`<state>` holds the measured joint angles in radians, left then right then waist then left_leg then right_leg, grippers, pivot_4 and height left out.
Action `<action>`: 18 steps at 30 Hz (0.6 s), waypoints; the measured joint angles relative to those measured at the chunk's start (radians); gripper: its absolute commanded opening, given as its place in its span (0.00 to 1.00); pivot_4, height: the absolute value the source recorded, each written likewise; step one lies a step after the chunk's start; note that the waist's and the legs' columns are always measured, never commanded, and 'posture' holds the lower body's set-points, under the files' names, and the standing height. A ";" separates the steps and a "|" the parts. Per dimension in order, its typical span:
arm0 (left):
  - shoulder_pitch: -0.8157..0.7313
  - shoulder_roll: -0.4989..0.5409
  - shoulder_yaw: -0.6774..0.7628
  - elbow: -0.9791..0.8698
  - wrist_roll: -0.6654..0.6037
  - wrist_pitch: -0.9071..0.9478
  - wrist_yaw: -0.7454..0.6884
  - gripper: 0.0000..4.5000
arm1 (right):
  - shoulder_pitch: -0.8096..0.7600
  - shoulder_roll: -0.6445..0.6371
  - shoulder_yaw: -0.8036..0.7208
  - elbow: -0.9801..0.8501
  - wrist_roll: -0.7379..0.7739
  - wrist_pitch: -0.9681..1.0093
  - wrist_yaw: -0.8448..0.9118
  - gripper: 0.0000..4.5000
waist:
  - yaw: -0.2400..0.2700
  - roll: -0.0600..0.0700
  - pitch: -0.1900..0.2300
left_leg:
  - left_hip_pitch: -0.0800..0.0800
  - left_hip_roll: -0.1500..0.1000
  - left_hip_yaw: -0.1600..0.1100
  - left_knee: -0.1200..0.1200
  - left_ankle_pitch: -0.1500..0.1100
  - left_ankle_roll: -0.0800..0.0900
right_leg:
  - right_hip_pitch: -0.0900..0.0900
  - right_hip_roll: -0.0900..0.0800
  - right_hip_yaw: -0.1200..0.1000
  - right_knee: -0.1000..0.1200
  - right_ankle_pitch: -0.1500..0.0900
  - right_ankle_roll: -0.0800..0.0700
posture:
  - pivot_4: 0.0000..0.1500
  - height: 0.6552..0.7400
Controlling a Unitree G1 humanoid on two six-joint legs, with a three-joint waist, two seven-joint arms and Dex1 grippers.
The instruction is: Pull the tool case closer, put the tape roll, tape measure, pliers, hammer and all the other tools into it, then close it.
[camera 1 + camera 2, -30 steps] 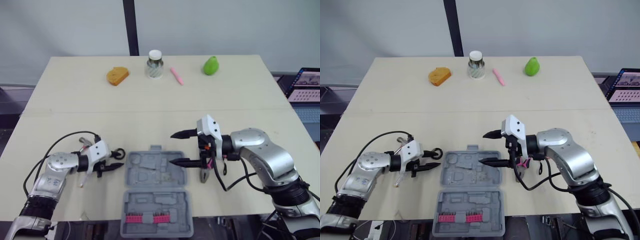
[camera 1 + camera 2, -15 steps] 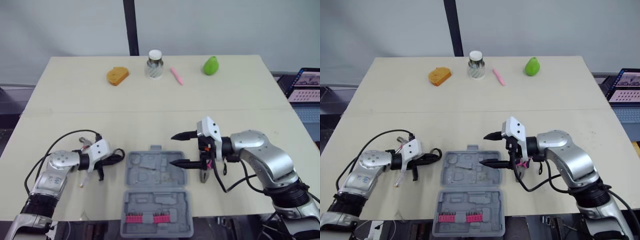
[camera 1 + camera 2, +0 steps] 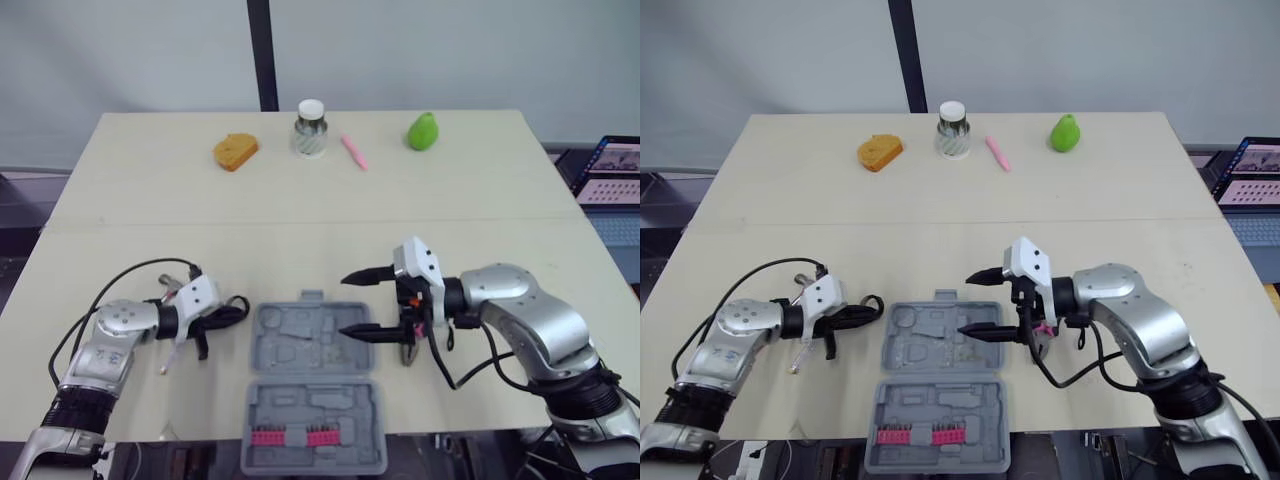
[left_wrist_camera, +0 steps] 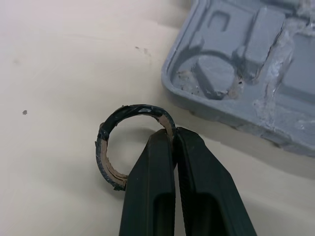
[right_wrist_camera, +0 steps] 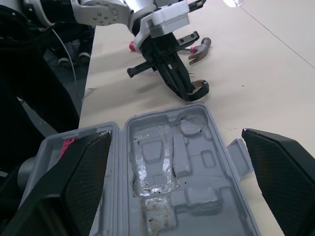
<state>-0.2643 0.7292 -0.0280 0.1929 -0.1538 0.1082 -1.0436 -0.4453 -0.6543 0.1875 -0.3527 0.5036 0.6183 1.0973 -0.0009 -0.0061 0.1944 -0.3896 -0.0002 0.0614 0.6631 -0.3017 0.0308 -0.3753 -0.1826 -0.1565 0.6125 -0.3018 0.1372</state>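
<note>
The grey tool case [image 3: 262, 345] lies open at the table's front middle, with red bits [image 3: 293, 436] in its near half. My left gripper [image 3: 225, 313] is just left of the case, shut on the rim of the thin black tape roll [image 4: 133, 109], which rests on the table. The hammer [image 5: 199, 46] lies beyond that wrist, partly hidden. My right gripper [image 3: 345, 305] hangs open over the case's right edge, holding nothing. The pliers [image 3: 407, 352] lie on the table right of the case, partly under that gripper.
Along the far edge stand an orange piece [image 3: 235, 151], a jar with a white lid [image 3: 310, 128], a pink pen [image 3: 353, 152] and a green pear [image 3: 423, 131]. A laptop [image 3: 615, 165] sits off the table's right side.
My left gripper, open around the tape roll a second ago, has turned and shut on its rim. My right gripper has barely moved and its fingers stand as wide open as before.
</note>
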 measured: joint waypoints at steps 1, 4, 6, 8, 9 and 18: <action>0.000 0.011 0.018 -0.033 -0.024 0.025 -0.012 0.01 | 0.000 -0.002 -0.002 -0.001 0.003 0.001 0.000 1.00 | 0.000 0.000 0.000 | 0.000 0.000 0.000 0.000 0.000 0.000 | 0.000 0.000 0.000 0.000 0.000 0.000 | 1.00 1.00; -0.009 0.030 0.054 -0.121 -0.103 0.111 -0.041 0.01 | 0.006 -0.009 -0.002 -0.010 0.012 0.013 0.000 1.00 | 0.001 0.000 0.000 | 0.000 0.000 0.000 0.000 0.000 0.000 | 0.000 0.000 0.000 0.000 0.000 0.000 | 1.00 1.00; -0.021 0.031 0.058 -0.168 -0.140 0.157 -0.052 0.01 | 0.011 -0.013 -0.002 -0.024 0.015 0.016 0.000 1.00 | 0.002 0.000 0.000 | 0.000 0.000 0.000 0.000 0.000 0.000 | 0.000 0.000 0.000 0.000 0.000 0.000 | 1.00 1.00; -0.029 0.030 0.052 -0.201 -0.159 0.187 -0.059 0.01 | 0.020 -0.017 -0.003 -0.038 0.017 0.017 -0.001 1.00 | 0.001 0.000 0.000 | 0.000 0.000 0.000 0.000 0.000 0.000 | 0.000 0.000 0.000 0.000 0.000 0.000 | 1.00 1.00; -0.032 0.026 0.045 -0.215 -0.159 0.198 -0.061 0.01 | 0.024 -0.023 -0.004 -0.039 0.017 0.018 -0.001 1.00 | 0.001 0.000 0.000 | 0.000 0.000 0.000 0.000 0.000 0.000 | 0.000 0.000 0.000 0.000 0.000 0.000 | 1.00 1.00; -0.050 -0.028 -0.079 -0.213 -0.122 0.229 -0.062 0.01 | 0.039 -0.068 -0.043 -0.082 0.033 0.044 -0.022 1.00 | 0.002 0.000 0.000 | 0.000 -0.002 0.000 0.000 0.000 0.000 | 0.000 0.001 0.000 0.000 0.000 0.000 | 1.00 1.00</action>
<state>-0.3148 0.7016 -0.1072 -0.0204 -0.2756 0.3370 -1.1061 -0.4064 -0.7221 0.1445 -0.4349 0.5368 0.6626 1.0758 0.0011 -0.0061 0.1945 -0.3896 -0.0019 0.0617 0.6632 -0.3018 0.0308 -0.3751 -0.1821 -0.1564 0.6120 -0.3018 0.1372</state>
